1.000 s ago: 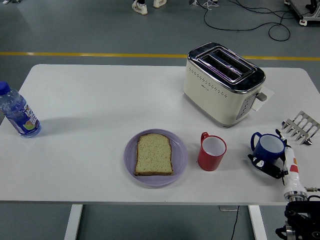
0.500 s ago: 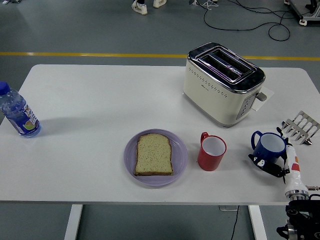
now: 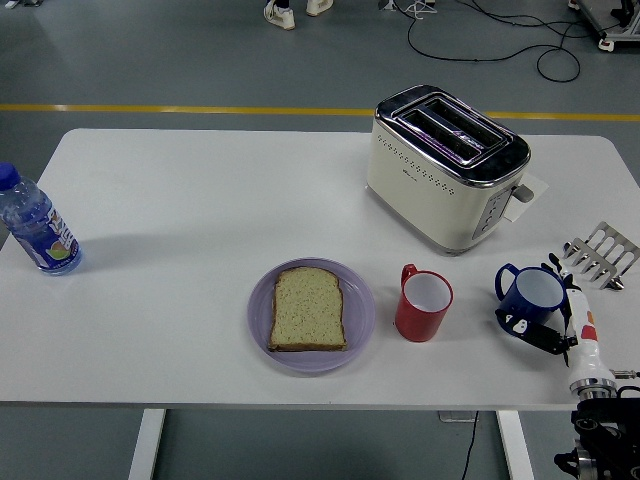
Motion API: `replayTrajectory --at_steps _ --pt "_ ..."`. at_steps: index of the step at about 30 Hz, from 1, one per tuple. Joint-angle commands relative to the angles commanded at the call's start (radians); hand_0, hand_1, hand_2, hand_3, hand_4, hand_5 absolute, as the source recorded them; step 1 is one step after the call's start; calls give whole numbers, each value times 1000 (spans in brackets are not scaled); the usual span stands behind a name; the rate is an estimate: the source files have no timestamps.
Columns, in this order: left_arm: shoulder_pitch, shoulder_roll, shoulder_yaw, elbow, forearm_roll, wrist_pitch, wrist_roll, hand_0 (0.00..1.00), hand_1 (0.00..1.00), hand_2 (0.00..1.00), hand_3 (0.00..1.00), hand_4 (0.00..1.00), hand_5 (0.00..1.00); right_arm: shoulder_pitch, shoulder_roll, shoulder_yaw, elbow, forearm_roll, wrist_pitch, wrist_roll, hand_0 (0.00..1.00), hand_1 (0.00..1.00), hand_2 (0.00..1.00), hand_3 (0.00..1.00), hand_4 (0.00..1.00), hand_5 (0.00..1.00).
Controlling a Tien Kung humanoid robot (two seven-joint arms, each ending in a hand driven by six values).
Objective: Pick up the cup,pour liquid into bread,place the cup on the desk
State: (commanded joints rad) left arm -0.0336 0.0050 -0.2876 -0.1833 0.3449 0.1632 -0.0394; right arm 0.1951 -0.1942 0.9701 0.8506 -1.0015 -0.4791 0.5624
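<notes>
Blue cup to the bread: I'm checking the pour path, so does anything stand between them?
Yes. The red cup stands on the table between the blue cup, held by the right hand, and the bread on its purple plate.

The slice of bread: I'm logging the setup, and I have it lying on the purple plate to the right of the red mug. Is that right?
Not quite. In the head view the slice of bread lies on the round purple plate, but to the left of the red mug, not the right.

Water bottle (image 3: 35, 228) partly cut off left
</notes>
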Motion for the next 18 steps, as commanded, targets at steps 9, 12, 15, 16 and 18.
replayTrajectory --at_steps 9,12,15,16,18 --pt "-3 1 -1 -1 0 0 0 647 613 589 527 298 758 -56 -22 68 126 -53 -7 -19 899 787 969 998 977 2" --pt "-3 1 -3 -1 0 0 0 647 613 589 527 298 758 -78 -37 101 194 -72 -10 -26 899 787 969 998 977 2" --pt "-3 1 -1 -1 1 0 0 647 613 589 527 295 756 -92 -51 126 255 -86 -14 -32 901 793 969 998 978 2" --pt "-3 1 -1 -1 1 -1 0 647 613 589 527 295 756 -99 -59 142 287 -98 -18 -36 901 793 969 998 978 2" --pt "-4 1 -1 -2 1 -1 0 647 613 589 527 295 756 -107 -66 170 346 -119 -26 -42 901 793 969 998 978 2"
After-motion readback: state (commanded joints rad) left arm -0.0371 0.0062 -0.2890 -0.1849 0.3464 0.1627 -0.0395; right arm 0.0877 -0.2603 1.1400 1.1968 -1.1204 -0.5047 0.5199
